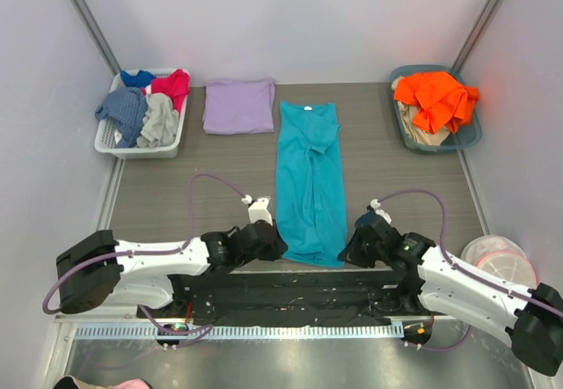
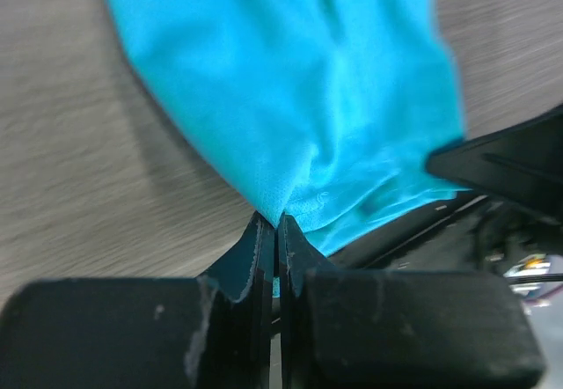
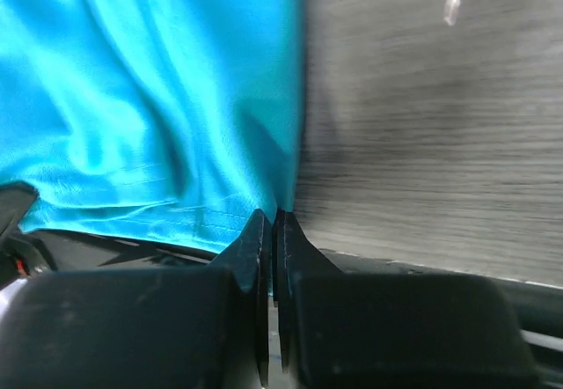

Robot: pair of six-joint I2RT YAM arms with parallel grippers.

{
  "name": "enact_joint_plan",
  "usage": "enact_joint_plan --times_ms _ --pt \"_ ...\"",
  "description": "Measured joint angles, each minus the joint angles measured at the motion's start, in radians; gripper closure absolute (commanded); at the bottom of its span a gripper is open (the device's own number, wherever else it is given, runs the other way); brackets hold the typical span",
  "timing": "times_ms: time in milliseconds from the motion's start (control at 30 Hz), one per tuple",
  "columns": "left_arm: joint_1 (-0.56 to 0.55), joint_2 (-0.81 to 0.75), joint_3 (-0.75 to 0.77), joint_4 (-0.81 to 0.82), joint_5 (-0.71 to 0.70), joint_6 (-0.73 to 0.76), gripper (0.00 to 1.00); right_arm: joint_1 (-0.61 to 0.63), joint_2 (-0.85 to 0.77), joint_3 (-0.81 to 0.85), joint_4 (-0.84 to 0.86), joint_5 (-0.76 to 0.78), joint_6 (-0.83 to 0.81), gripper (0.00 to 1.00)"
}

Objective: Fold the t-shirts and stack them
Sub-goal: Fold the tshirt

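My left arm (image 1: 154, 259) and right arm (image 1: 475, 288) had white link shells and black joint housings. A purple cable (image 1: 214, 176) looped from each forearm, ending at a white connector (image 1: 258, 209) near the wrist. My left gripper (image 2: 277, 226) and right gripper (image 3: 271, 220) each carried two matte black fingers (image 2: 251, 261), wedge-shaped, tapering to thin tips, lightly dust-speckled.

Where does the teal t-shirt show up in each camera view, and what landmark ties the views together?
Top external: the teal t-shirt lies lengthwise at centre, collar at the far end.
Left wrist: it fills the upper middle.
Right wrist: it fills the upper left.
Shared landmark: the grey wood-grain table beside the shirt's near hem.
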Motion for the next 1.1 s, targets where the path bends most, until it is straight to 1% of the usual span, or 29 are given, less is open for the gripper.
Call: enact_joint_plan --times_ms 100,333,400,500,700,800,933,1100 --pt "0.0 -0.01 0.081 -0.04 -0.011 0.027 1.0 0.0 0.027 0.072 -0.024 0.029 -0.019 0.99" --pt "0.001 -0.008 0.279 -0.125 -0.071 0.121 1.0 0.0 0.173 0.295 -0.035 0.122 -0.079 0.99" --pt "0.008 -0.003 0.317 -0.145 -0.093 0.148 1.0 0.0 0.217 0.349 -0.036 0.155 -0.098 0.99" --pt "0.03 0.005 0.333 -0.155 -0.109 0.179 1.0 0.0 0.28 0.417 -0.042 0.205 -0.124 0.98" --pt "0.149 0.041 0.333 -0.163 -0.107 0.231 1.0 -0.028 0.414 0.546 -0.061 0.311 -0.183 0.98" --pt "0.219 0.084 0.334 -0.147 -0.084 0.259 1.0 -0.076 0.486 0.603 -0.058 0.343 -0.218 0.99" --pt "0.302 0.161 0.358 -0.121 -0.035 0.295 1.0 -0.158 0.569 0.645 -0.031 0.349 -0.265 0.99" --pt "0.364 0.282 0.433 -0.071 0.03 0.329 1.0 -0.239 0.644 0.67 0.009 0.331 -0.311 0.99"
